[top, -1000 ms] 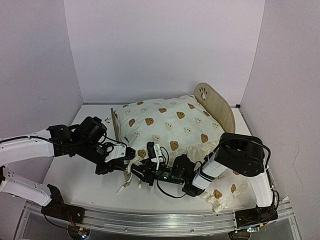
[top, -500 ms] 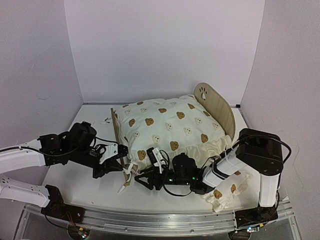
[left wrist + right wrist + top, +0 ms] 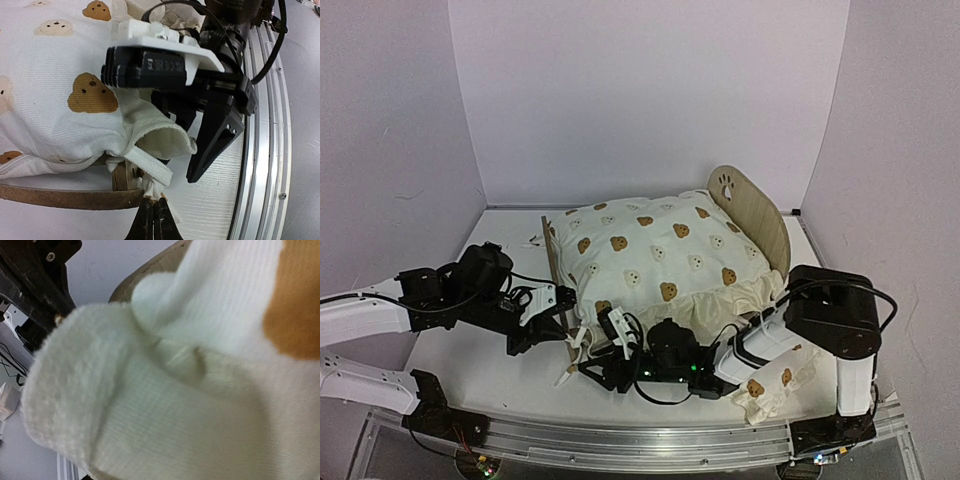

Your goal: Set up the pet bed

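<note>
The pet bed's light-wood headboard (image 3: 752, 208) with its paw cutout stands at the back right, and its low footboard (image 3: 556, 262) at the left. The striped base is hidden under the large bear-print cushion (image 3: 655, 248). My left gripper (image 3: 563, 335) (image 3: 153, 210) is shut on a white cushion tie (image 3: 150, 172) at the footboard's front end (image 3: 75, 197). My right gripper (image 3: 592, 362) is at the cushion's front left corner, fingers (image 3: 215, 142) apart around the ruffle (image 3: 165, 140). Cream fabric (image 3: 175, 405) fills the right wrist view and hides its fingers.
The small bear-print pillow (image 3: 770, 385) lies on the table at the front right, under my right arm. The table's metal front rail (image 3: 640, 440) runs close in front of both grippers. White walls stand at the back and both sides.
My right gripper has moved down at the cushion's front left corner. My left gripper has stayed nearly in place.
</note>
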Controlling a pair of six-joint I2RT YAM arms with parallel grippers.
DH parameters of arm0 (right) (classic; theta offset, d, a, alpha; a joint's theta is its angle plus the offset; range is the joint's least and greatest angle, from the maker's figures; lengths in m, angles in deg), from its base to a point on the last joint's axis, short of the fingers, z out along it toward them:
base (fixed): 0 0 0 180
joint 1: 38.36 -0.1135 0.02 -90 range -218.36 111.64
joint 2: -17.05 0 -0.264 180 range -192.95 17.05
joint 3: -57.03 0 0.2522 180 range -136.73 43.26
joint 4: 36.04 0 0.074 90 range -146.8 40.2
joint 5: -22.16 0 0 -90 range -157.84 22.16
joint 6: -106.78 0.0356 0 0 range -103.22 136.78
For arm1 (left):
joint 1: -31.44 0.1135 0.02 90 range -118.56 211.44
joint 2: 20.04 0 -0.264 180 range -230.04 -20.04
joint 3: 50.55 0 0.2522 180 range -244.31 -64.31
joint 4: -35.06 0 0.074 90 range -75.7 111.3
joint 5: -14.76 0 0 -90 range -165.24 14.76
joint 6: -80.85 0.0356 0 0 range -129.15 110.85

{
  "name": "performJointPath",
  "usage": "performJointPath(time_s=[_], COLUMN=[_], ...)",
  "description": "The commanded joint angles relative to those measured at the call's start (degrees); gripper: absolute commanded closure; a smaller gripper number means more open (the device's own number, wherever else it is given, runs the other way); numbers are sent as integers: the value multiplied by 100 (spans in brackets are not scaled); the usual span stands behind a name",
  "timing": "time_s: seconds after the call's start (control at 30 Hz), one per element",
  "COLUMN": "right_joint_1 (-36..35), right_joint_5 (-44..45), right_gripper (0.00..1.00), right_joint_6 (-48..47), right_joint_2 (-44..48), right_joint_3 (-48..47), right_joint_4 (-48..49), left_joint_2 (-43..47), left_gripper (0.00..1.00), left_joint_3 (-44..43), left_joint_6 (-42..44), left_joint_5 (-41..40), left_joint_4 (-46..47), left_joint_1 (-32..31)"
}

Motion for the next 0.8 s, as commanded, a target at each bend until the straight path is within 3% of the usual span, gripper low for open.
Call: performJointPath(time_s=[0.0,0.2,0.47,0.6,0.67,0.77], right_joint_1=[-232,-341,-331,-338,-341,-343], right_joint_5=[588,1628,1794,1926,1957,1801], right_gripper=[58,57,64,83,92,98], right_joint_6=[964,1853,1947,2058,2132,2194], right_joint_2=[-477,-977,-1185,-1165,-1054,-904], right_joint_3=[-394,-485,-757,-680,-529,-353], right_joint_4=[973,1471,1662,1660,1618,1370], left_joint_2=[174,254,318,289,331,524], left_gripper=[100,100,100,100,100,100], left_joint_3=[-145,-237,-355,-464,-556,-586], left_joint_6=[-115,-154,-343,-555,-946,-1930], left_joint_5=[17,92,280,99,-351,-1050], left_joint_4=[272,281,299,313,338,498], left_joint_1=[-18,-18,-34,-59,-70,-70])
